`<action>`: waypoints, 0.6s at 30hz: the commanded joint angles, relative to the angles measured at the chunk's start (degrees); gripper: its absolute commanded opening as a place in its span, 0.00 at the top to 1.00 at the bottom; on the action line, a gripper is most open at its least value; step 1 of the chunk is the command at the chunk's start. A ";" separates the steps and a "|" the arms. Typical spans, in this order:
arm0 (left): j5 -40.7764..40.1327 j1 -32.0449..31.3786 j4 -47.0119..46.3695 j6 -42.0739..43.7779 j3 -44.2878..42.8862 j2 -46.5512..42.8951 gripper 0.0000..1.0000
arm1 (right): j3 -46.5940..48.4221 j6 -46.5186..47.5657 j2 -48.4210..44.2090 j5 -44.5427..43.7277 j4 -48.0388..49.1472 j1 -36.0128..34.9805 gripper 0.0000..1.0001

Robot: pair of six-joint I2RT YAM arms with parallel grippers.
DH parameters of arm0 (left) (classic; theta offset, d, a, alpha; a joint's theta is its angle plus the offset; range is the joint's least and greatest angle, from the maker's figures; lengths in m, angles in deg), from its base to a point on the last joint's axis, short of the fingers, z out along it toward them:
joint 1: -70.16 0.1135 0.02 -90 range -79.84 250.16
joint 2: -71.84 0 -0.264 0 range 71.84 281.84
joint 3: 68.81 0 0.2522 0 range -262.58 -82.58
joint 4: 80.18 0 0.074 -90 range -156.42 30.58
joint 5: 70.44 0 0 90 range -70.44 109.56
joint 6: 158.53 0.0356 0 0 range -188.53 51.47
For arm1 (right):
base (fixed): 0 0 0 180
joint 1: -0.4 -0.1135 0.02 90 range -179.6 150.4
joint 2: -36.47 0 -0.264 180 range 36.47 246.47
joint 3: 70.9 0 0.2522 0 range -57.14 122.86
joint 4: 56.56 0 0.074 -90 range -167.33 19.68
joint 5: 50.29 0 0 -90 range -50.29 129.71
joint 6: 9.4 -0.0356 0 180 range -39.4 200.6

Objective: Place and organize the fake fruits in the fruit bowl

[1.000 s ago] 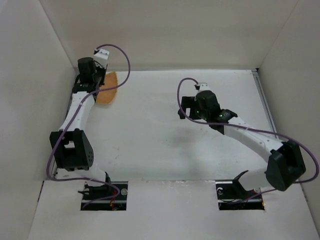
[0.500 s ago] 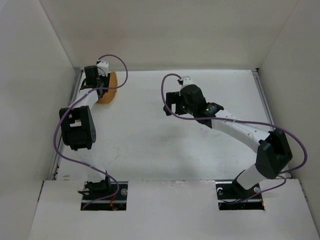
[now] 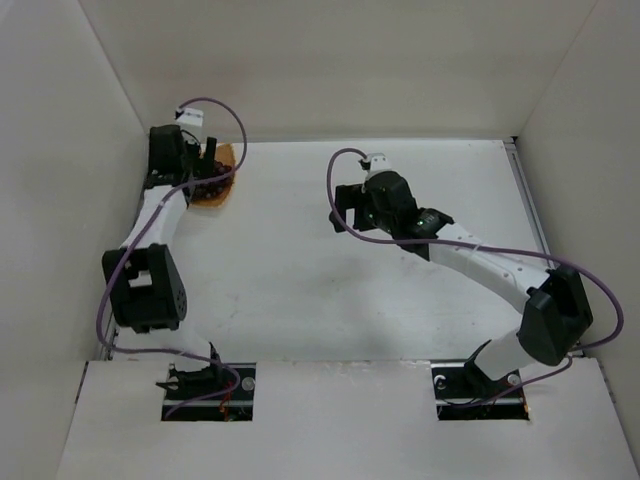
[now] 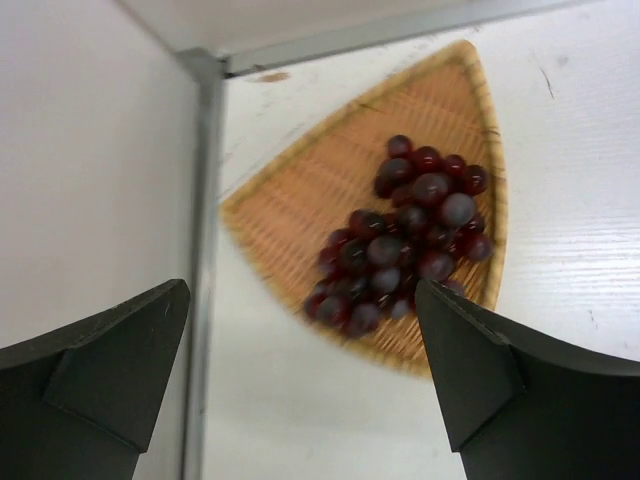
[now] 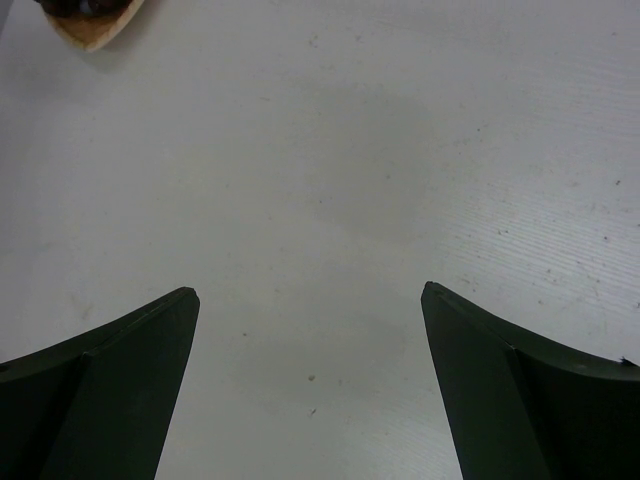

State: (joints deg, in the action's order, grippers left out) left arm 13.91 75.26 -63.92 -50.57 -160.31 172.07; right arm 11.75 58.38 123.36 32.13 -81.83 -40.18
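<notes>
At the far left corner of the table (image 5: 330, 150), the wedge-shaped woven basket (image 4: 300, 195) lay close beside the side wall (image 4: 90, 150). The bunch of dark red grapes (image 4: 410, 235) rested inside it, toward the curved rim. The left gripper (image 4: 300, 295) hovered directly above, its jaws spread wide and holding nothing; the grapes showed between the fingers but clear of them. The right gripper (image 5: 310, 295) hung over bare table nearer the middle, likewise gaping and empty. It was well apart from the basket, whose tip just showed at the edge of the right wrist view.

By the look of it, the placing step was done, since the only fruit in sight sat in the bowl. What remained was tidying at most: a few beads at one end of the bunch seemed to lie on or over the rim, though that was hard to tell. A next move would call for drawing the left arm back toward the front, clear of the basket, leaving the grapes as they lie.
</notes>
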 commanded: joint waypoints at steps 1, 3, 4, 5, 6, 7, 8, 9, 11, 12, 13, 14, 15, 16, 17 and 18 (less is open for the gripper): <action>-1.74 2.93 0.82 -0.81 2.66 -15.30 0.00 | -1.64 0.68 -4.27 -2.18 1.14 -0.42 0.00; -0.77 4.86 6.26 -1.78 5.04 -18.91 0.00 | -3.48 0.34 -5.76 -2.71 1.14 0.01 0.00; 0.02 6.09 9.07 -2.48 6.70 -20.49 0.00 | -4.45 0.16 -6.73 -2.97 1.14 0.37 0.00; 0.98 7.41 11.88 -3.27 8.81 -22.16 0.00 | -5.42 0.16 -7.61 -3.15 1.14 0.72 0.00; 1.95 8.99 14.43 -3.97 11.18 -24.01 0.00 | -6.30 0.16 -8.66 -3.24 0.96 1.16 0.00; 2.83 10.92 16.81 -5.02 13.99 -26.20 0.00 | -7.17 0.07 -9.71 -3.50 0.79 1.60 0.00; 3.45 12.94 18.75 -6.43 17.15 -28.83 0.00 | -7.79 -0.10 -10.59 -3.76 0.61 1.86 0.00; 3.63 14.96 20.51 -7.92 20.31 -31.29 0.00 | -8.84 -0.37 -11.65 -4.11 0.52 2.30 0.00; 3.80 18.39 25.07 -11.43 25.15 -35.52 0.00 | -10.86 -0.98 -13.50 -4.38 0.87 3.00 0.00; 3.37 19.28 28.14 -13.45 26.65 -36.67 0.00 | -11.57 -1.25 -14.03 -4.38 1.13 3.44 0.00; 2.93 19.72 31.30 -15.47 27.45 -37.03 0.00 | -12.19 -1.42 -14.38 -4.29 1.22 3.79 0.00; 2.58 19.90 33.68 -17.32 28.24 -37.21 0.00 | -12.54 -1.60 -14.56 -4.20 1.31 4.14 0.00; 3.10 20.69 34.67 -18.30 28.95 -38.25 0.00 | -12.72 -1.77 -14.56 -4.03 1.31 4.41 0.00; 3.45 21.65 34.41 -18.48 29.13 -39.22 0.00 | -12.81 -1.78 -14.47 -3.85 1.31 4.59 0.00; 3.10 22.36 33.63 -18.48 28.78 -39.49 0.00 | -12.63 -1.52 -14.30 -3.59 1.31 4.59 0.00; 2.23 22.54 33.27 -18.22 28.08 -39.14 0.00 | -12.37 -1.16 -14.12 -3.41 1.31 4.59 0.00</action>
State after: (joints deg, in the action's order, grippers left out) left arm 16.17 96.48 -31.74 -64.85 -130.30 136.26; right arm -0.89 57.62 109.92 28.96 -82.34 -35.78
